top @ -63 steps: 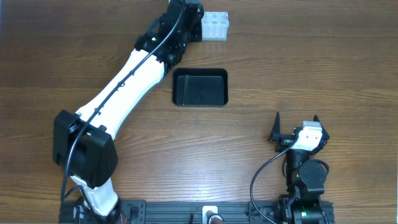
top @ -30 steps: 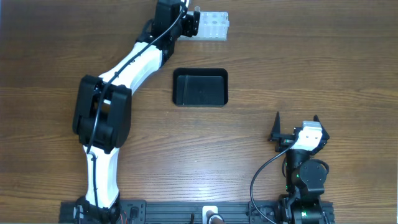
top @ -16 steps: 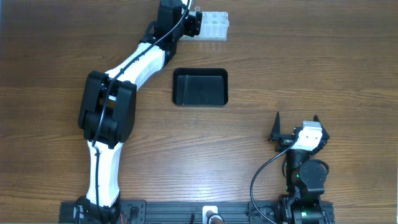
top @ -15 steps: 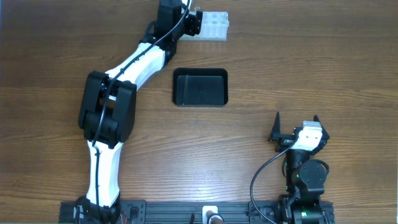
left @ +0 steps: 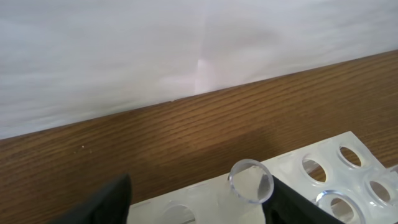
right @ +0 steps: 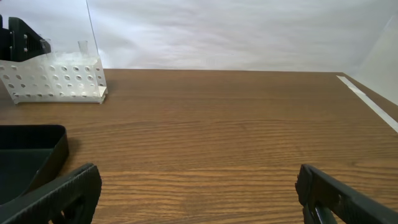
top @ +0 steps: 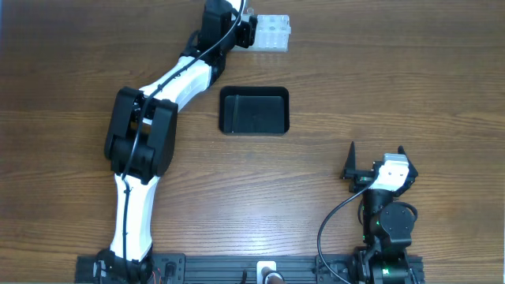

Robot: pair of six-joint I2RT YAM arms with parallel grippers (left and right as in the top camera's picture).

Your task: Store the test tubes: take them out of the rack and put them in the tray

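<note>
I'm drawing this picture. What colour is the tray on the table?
The tray is black, seen best in the top view.

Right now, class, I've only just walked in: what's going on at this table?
The left arm is stretched out to the rack at the far edge of the table, its jaws open on either side of one tube standing in the rack. The tube is not yet lifted. The tray lies in the middle of the table. The right arm sits near its base, jaws open, holding nothing.
</note>
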